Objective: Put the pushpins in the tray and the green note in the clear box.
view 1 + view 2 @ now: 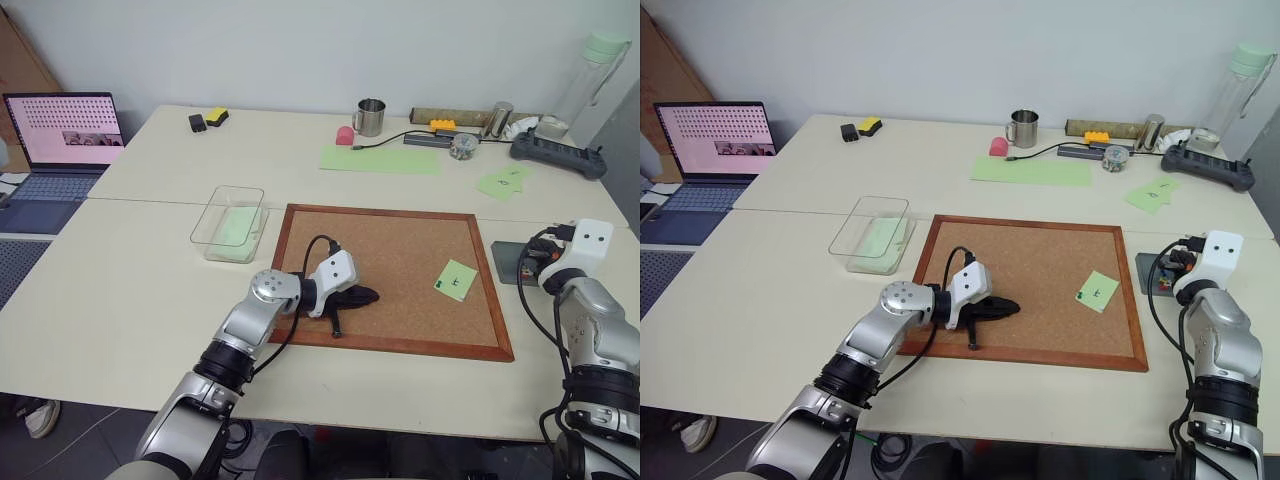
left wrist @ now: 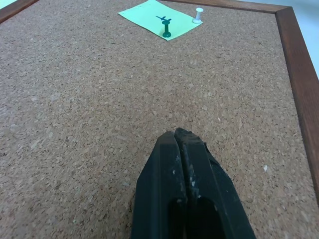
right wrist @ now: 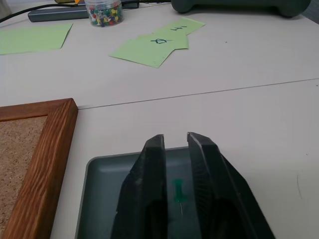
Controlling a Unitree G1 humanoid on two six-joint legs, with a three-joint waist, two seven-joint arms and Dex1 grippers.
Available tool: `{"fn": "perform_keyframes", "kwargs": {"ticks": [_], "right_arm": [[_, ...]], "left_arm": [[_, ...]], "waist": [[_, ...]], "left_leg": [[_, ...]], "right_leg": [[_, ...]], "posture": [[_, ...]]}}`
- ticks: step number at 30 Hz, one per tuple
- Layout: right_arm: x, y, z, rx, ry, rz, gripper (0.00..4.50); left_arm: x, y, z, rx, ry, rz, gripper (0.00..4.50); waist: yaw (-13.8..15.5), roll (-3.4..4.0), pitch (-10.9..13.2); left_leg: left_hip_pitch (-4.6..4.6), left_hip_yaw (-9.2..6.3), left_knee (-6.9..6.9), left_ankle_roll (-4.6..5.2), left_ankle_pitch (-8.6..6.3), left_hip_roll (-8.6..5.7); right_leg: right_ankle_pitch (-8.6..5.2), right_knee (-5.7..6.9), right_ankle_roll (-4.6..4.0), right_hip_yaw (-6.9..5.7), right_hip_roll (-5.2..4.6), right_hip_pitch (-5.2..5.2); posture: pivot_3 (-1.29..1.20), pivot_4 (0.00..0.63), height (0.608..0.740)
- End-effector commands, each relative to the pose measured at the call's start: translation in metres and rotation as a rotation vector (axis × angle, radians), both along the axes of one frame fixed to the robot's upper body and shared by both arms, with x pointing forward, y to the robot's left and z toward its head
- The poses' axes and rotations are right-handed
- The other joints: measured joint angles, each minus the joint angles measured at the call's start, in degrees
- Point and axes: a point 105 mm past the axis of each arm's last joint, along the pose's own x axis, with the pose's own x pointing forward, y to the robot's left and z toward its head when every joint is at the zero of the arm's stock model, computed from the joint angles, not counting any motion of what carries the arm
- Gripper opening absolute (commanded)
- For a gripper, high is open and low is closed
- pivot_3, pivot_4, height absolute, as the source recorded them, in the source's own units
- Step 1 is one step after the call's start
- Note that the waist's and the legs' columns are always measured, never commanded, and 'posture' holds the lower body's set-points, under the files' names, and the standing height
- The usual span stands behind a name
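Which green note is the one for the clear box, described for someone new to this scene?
Find the cork board framed in brown wood at the middle of the table. The green note lies on the board near its right edge, held by a green pushpin, with a white pushpin in its corner. Other green notes and a long green sheet lie off the board, farther back.

Silver arms w/ white wrist housings, black cables (looped), black two-finger left hand (image 1: 362, 296).

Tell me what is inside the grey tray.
A green pushpin lies in the tray, seen between the right pincer's parted fingers. The fingers cover much of the tray floor, so other pins there cannot be counted.
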Motion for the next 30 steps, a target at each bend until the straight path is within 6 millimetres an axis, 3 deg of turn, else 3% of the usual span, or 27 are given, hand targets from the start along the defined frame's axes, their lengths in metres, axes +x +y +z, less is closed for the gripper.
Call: {"fn": "perform_keyframes", "kwargs": {"ticks": [1, 7, 10, 13, 18, 26, 30], "right_arm": [[-0.005, -0.004, 0.018, -0.002, -0.061, -0.005, 1.86], [-0.015, 0.002, 0.033, -0.041, -0.12, 0.048, 3.03], [-0.027, 0.035, 0.036, -0.066, -0.114, 0.256, 3.7], [-0.046, 0.066, 0.03, -0.099, -0.072, 0.445, 3.7], [-0.07, 0.097, 0.025, -0.116, -0.063, 0.611, 3.7], [-0.074, 0.119, 0.0, -0.147, -0.017, 0.657, 3.7], [-0.075, 0.121, -0.013, -0.165, 0.02, 0.647, 3.7]], "left_arm": [[-0.004, 0.003, -0.012, 0.031, 0.032, 0.002, 0.0], [-0.001, 0.001, -0.01, 0.024, 0.024, 0.004, 0.0], [-0.002, 0.0, -0.011, 0.022, 0.024, 0.002, 0.0], [-0.003, -0.001, -0.011, 0.016, 0.025, 0.0, 0.0], [-0.001, -0.002, -0.008, -0.008, 0.013, 0.011, 0.0], [0.001, -0.004, -0.006, -0.011, 0.0, 0.006, 0.0], [0.003, -0.003, -0.005, -0.006, -0.011, 0.01, 0.0]], "waist": [[0.0, 0.0, 0.0], [0.0, 0.0, 0.0], [0.0, 0.0, 0.0], [0.2, 0.01, 0.0], [0.2, 0.0, 0.0], [0.2, -0.01, 0.0], [0.3, -0.02, 0.0]], "left_leg": [[0.0, 0.01, 0.0, 0.0, 0.0, 0.0], [-0.01, 0.0, 0.0, 0.0, 0.0, 0.0], [-0.01, 0.0, 0.0, 0.0, 0.0, 0.0], [-0.04, -0.07, -0.01, 0.01, -0.01, 0.0], [-0.01, -0.05, 0.03, 0.01, -0.01, -0.01], [0.0, -0.1, 0.03, 0.01, -0.01, -0.01], [0.0, -0.09, 0.03, 0.01, -0.01, -0.02]], "right_leg": [[0.0, 0.0, 0.0, 0.0, 0.0, 0.0], [0.0, 0.0, 0.0, 0.0, 0.0, 0.0], [0.0, 0.0, 0.0, 0.0, 0.0, 0.0], [0.0, -0.05, 0.0, -0.06, 0.01, 0.01], [0.0, -0.03, 0.0, -0.03, 0.0, 0.05], [0.0, -0.05, 0.01, -0.08, 0.01, 0.07], [0.0, -0.05, 0.01, -0.08, 0.0, 0.07]], "posture": [[0.0, 0.15, 0.74], [0.0, 0.15, 0.74], [0.0, 0.15, 0.74], [0.0, 0.15, 0.74], [0.0, 0.15, 0.74], [0.0, 0.15, 0.74], [0.0, 0.15, 0.74]]}}
